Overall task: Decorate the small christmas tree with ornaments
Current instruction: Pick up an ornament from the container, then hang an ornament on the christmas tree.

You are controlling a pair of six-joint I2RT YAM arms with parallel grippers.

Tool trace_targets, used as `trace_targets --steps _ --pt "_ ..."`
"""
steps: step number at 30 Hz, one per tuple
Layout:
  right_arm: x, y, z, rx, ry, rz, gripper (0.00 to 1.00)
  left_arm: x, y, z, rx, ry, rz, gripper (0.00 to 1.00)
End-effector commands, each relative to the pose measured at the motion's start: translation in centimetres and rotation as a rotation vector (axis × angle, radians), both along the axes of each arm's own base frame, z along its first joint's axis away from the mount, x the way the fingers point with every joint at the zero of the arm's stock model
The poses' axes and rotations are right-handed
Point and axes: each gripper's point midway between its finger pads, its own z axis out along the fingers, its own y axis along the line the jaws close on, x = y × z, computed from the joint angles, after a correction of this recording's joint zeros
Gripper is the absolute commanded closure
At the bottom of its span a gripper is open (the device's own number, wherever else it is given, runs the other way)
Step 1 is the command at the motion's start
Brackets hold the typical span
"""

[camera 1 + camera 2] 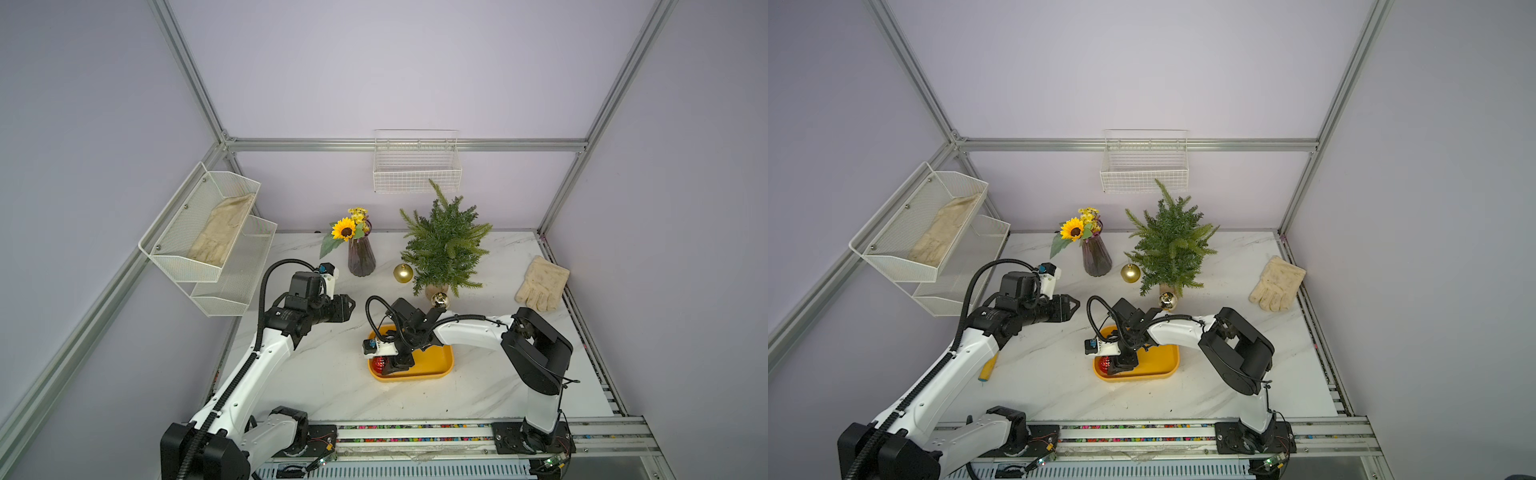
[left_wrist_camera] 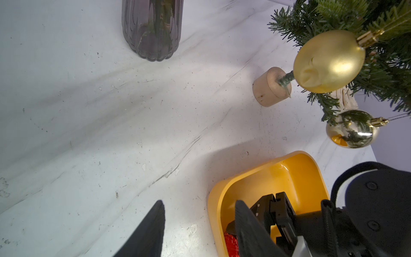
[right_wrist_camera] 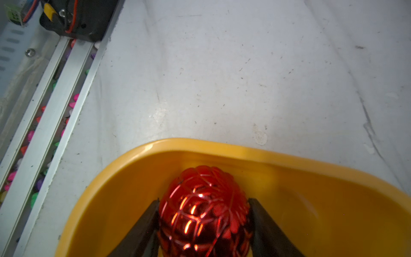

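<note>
Red ornament, glossy, net-patterned, lies in yellow tray, clamped by right tool; left tool gapes empty. Feathery tree stands upright on marbled desk, tip up.

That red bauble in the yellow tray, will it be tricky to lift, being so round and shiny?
Probably slippery: the red bauble is round and glossy, and the right gripper touches only its curved sides. Its shiny, faceted shell suggests something light and hollow, so it may be fragile if squeezed. If released, it would probably roll within the yellow tray.
</note>
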Motion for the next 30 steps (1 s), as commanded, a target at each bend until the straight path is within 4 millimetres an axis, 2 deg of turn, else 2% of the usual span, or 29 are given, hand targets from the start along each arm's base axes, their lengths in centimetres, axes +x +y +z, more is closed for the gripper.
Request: trace_targets --steps 1,6,12,21,30 --pt "0.3 0.2 3.2 0.065 -0.036 -0.014 0.41 0.1 -0.3 -0.1 -0.030 -0.007 -0.010 0.49" --pt "1.5 -0.9 6.1 0.099 -0.081 -0.098 0.41 0.1 -1.0 1.0 -0.059 -0.029 -0.036 0.49" --pt "2.6 -2.2 11.1 0.196 -0.111 -0.227 0.42 0.3 -1.5 3.2 -0.099 -0.075 -0.051 0.49" --pt "4.7 -3.9 19.9 0.397 -0.062 -0.491 0.46 0.5 -3.6 7.7 -0.216 -0.206 -0.147 0.49" --pt "7.2 -7.4 29.8 0.599 -0.038 -0.736 0.51 1.2 -5.0 11.6 -0.291 -0.295 -0.206 0.49"
